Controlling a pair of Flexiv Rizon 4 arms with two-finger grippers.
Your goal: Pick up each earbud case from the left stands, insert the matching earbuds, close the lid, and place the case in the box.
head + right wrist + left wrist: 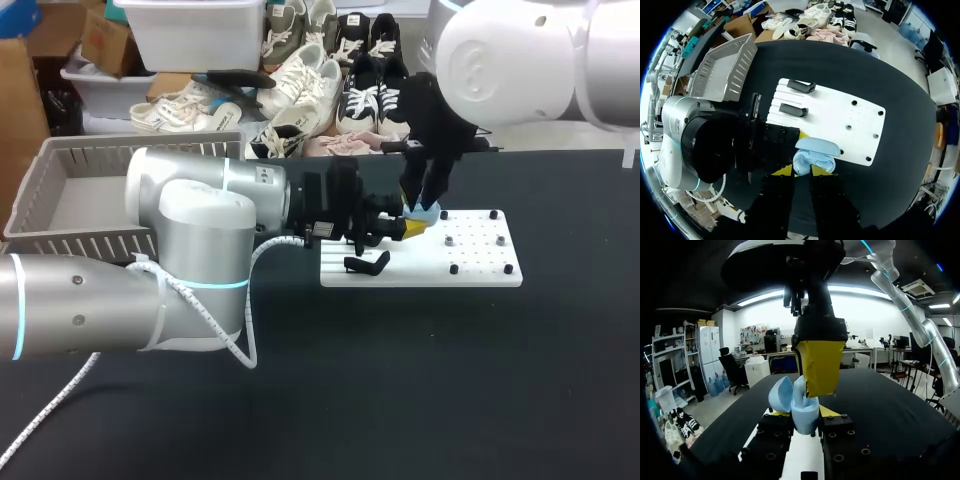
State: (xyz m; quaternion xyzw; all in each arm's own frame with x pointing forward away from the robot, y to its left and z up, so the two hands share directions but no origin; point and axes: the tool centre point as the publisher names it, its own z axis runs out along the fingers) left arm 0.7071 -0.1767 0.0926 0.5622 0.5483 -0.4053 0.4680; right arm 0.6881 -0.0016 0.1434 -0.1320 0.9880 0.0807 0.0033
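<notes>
**Earbud case (pixel 804 416) clamped open in our left jaws, right jaws straight above it**

We count one earbud case, pale blue. It is off the stands and hangs over the left part of the white board (pixel 480 255). Our left gripper (pixel 802 412) has it. In the left wrist view both yellow tips press the case body from opposite sides, so these jaws are closed on it.

The lid (pixel 781 394) is tipped back and the case is open. A pale blue stem (pixel 799 389) rises out of its well, close against the yellow tip of our right gripper (pixel 428 200). We cannot tell whether that stem is an earbud.

The right gripper hangs directly over the open case. The right wrist view looks straight down into the open case (pixel 815 156). The right jaws grip the pale blue stem.

Two black stands (pixel 801 86) (pixel 793 110) lie on the board, side by side and with nothing on them. Several small dark pegs (pixel 497 213) dot the board's other end. The board rests on the black worktop (pixel 400 380).

One grey slatted basket (pixel 60 240) sits at the worktop's left, well apart from the case.
</notes>
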